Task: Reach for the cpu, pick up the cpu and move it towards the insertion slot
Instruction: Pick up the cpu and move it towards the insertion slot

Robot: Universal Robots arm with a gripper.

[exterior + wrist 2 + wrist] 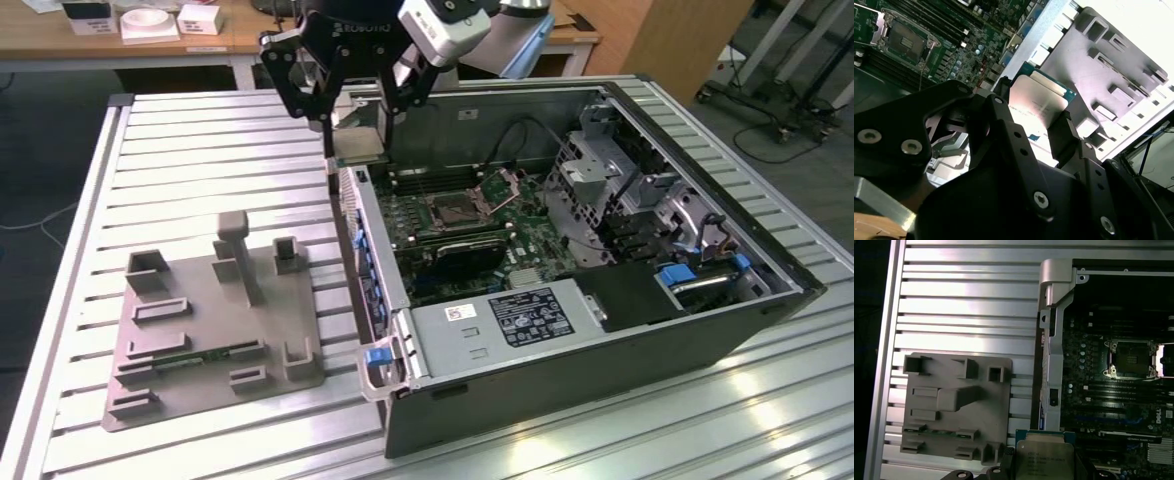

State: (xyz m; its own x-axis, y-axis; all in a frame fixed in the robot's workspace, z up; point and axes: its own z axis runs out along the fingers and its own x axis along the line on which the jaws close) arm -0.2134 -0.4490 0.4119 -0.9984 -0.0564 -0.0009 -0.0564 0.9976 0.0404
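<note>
Ribbed metal tabletop carries an open computer case, with a grey plastic tray on the exterior view's left. My gripper hangs high over the case's far-left edge, pinching the cpu between its fingers. Inside the case, the insertion slot lies open on the motherboard, well apart from the chip. I judge the edge-on grip could let the chip slip or tilt and strike the case wall.
</note>
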